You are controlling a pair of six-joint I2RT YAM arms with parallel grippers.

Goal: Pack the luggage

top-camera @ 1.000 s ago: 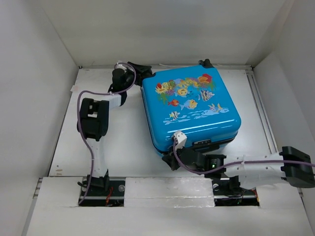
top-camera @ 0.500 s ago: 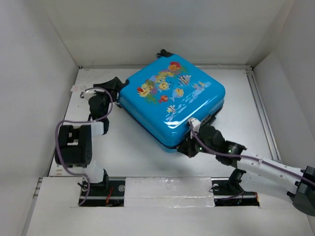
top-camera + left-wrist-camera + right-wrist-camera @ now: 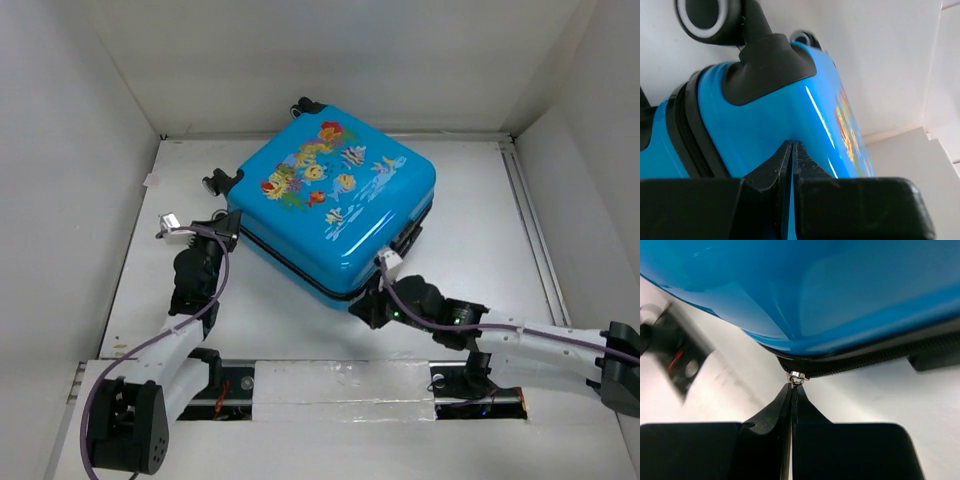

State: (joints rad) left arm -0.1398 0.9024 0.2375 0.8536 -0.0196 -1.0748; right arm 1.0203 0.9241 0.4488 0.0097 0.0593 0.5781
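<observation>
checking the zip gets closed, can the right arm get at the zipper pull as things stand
Probably yes: the right end effector looks shut on the metal zipper pull at the seam of the luggage, with nothing in between.

A white table (image 3: 270, 320) sits between white walls (image 3: 80, 120), a pale taped strip (image 3: 340, 388) along its near edge.

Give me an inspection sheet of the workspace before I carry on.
Surface: white table, the case lying on it.
Job's things: luggage closed, fish print up, set diagonally; wheels toward the far left.
Clutter: nothing seen.
Grippers: left gripper shut on nothing, by the wheel-end shell; right gripper shut on the zip pull at the near corner.
Cables: purple cables run along both arms.
Surroundings: white walls on three sides.
</observation>
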